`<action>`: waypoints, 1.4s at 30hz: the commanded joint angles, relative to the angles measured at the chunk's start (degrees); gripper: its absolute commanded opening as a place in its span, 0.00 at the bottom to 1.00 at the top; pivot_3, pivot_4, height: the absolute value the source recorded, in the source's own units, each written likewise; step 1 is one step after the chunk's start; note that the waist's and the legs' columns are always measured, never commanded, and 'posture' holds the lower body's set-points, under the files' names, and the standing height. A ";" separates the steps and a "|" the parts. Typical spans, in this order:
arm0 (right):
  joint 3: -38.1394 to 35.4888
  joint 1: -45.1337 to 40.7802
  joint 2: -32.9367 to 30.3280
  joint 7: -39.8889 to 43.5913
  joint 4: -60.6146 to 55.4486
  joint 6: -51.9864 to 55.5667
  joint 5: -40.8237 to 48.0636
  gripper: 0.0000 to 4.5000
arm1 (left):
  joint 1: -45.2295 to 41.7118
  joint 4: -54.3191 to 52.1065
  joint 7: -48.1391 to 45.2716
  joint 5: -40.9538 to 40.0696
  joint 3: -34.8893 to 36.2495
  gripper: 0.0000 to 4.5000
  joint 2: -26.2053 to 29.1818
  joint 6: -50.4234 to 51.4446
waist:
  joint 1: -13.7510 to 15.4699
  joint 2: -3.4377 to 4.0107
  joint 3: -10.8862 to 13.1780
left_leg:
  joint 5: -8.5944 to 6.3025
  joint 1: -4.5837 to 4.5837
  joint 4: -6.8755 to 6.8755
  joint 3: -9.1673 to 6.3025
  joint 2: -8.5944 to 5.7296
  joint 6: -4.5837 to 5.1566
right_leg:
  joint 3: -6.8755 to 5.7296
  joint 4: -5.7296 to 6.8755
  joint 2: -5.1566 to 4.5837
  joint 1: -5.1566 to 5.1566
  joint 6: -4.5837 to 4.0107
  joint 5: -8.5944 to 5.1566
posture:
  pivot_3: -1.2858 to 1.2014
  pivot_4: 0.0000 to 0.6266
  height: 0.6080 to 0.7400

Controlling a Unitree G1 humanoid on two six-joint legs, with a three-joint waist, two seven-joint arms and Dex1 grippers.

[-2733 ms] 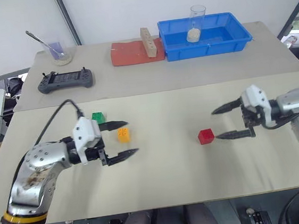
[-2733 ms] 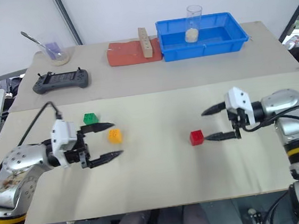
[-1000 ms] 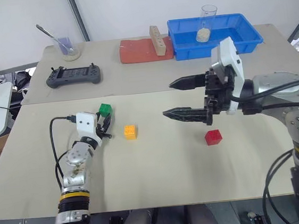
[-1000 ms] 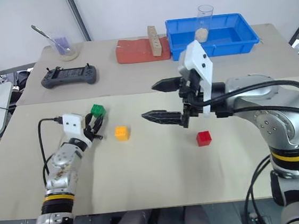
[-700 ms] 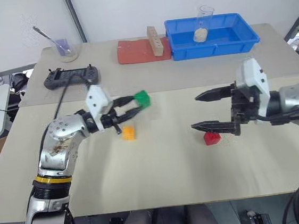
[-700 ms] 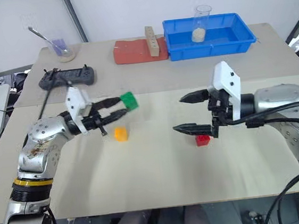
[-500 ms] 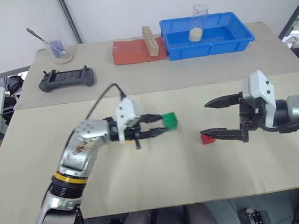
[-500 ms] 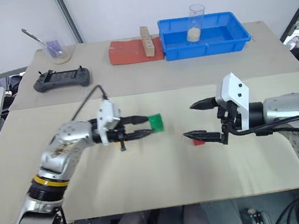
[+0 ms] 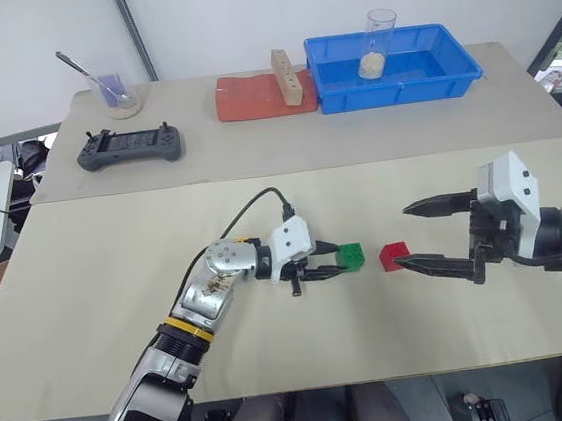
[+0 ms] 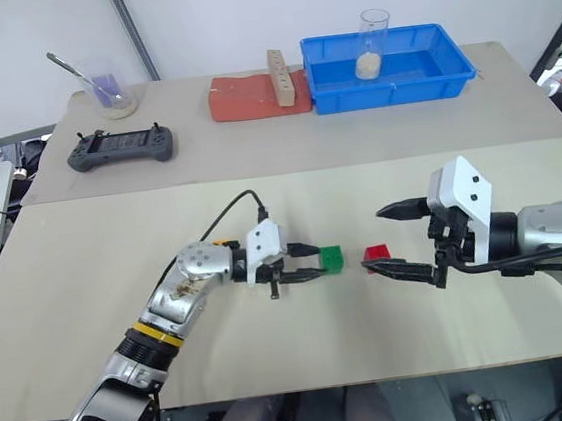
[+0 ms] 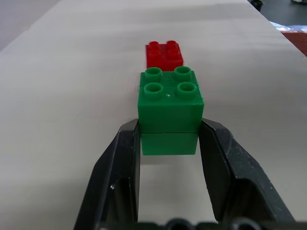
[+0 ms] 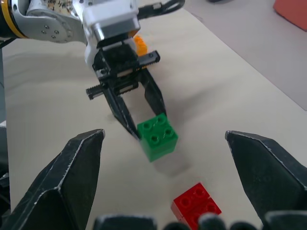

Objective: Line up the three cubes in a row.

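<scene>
Green cube [image 9: 350,255] clamped in the level left claw [image 9: 333,262] beside the red cube [image 9: 394,255]; right claw [image 9: 411,236] gapes wide

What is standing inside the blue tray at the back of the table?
A clear glass with something pale at its bottom stands in the blue tray. The tray floor behind the near wall is hidden.

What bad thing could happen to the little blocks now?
The left tool grips the green cube close beside the red cube, so setting it down could bump the red one out of place. The right tool stands open around the red cube's far side and might nudge it too. The yellow-orange cube lies behind the left arm, which could knock it when pulling back.
</scene>
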 commanded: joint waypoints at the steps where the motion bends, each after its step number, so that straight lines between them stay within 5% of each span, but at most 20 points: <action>1: -1.77 2.24 -1.80 1.99 -1.60 -2.69 -1.32 1.00 | -1.03 1.06 -0.19 1.57 -0.88 0.28 -1.04 -2.11 | 0.01 0.00 0.00 | 0.00 0.00 0.00 0.00 0.00 0.00 | 0.00 0.00 0.01 0.00 0.00 0.00 | 0.52 0.24 1.00; 28: -0.79 0.68 -1.51 1.41 -0.42 -3.43 -2.09 1.00 | -1.77 7.64 2.44 6.50 -1.18 0.28 -5.18 -5.63 | 0.04 -0.01 0.01 | -0.06 -0.01 0.23 0.01 -0.02 0.10 | -0.05 0.02 0.04 0.09 0.06 0.01 | 0.52 0.24 1.00; 35: 0.06 0.28 -1.09 1.34 0.15 -3.80 -2.45 1.00 | -1.05 4.21 0.94 5.45 -0.76 0.99 -4.10 -3.49 | 0.00 -0.01 0.01 | -0.06 -0.02 0.23 0.01 -0.02 0.10 | -0.05 0.03 0.04 0.08 0.06 0.01 | 0.52 0.24 1.00; 42: 2.33 -1.95 -0.33 1.55 1.72 -4.51 -3.00 1.00 | 0.57 -6.94 1.99 4.20 1.48 0.99 -0.76 -0.29 | -0.10 -0.01 0.00 | -0.06 -0.02 0.23 0.01 -0.01 0.10 | -0.03 0.03 0.04 0.07 0.06 0.01 | 0.52 0.24 1.00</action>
